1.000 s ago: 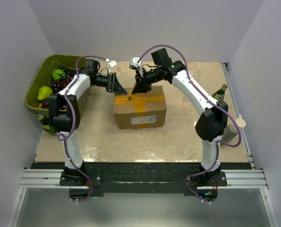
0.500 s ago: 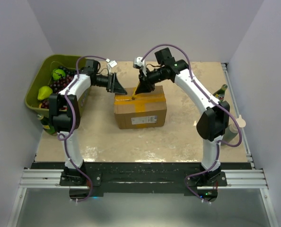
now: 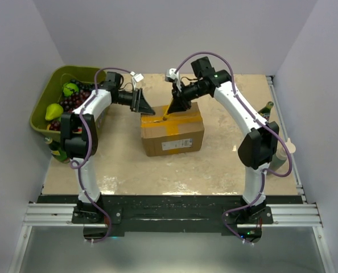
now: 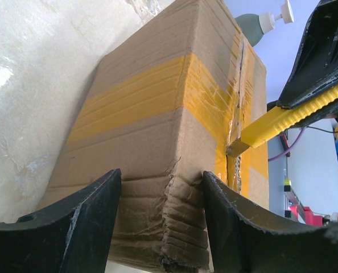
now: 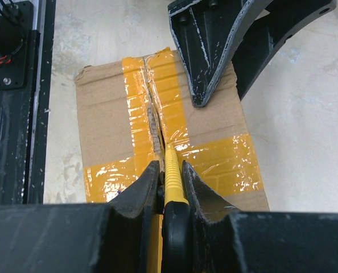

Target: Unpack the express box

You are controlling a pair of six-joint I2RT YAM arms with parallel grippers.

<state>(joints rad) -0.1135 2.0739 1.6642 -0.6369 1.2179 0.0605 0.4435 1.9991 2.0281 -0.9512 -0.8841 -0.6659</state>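
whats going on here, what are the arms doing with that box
The two arms are opening the cardboard express box in the middle of the table. The right hand is shut on a yellow utility knife, its tip in the centre seam of the yellow tape on top. The left hand is closed on the box's crumpled far-left corner, apparently to brace it. The seam beyond the blade looks split, but the flaps are not yet lifted.

Box and arms have drifted right

Your express box [image 3: 172, 133] now sits slightly further right on the tabletop [image 3: 226, 165]. The left end effector [image 3: 145, 105], the right end effector [image 3: 177, 105] and its yellow cutter [image 3: 167, 114] have shifted right with it.
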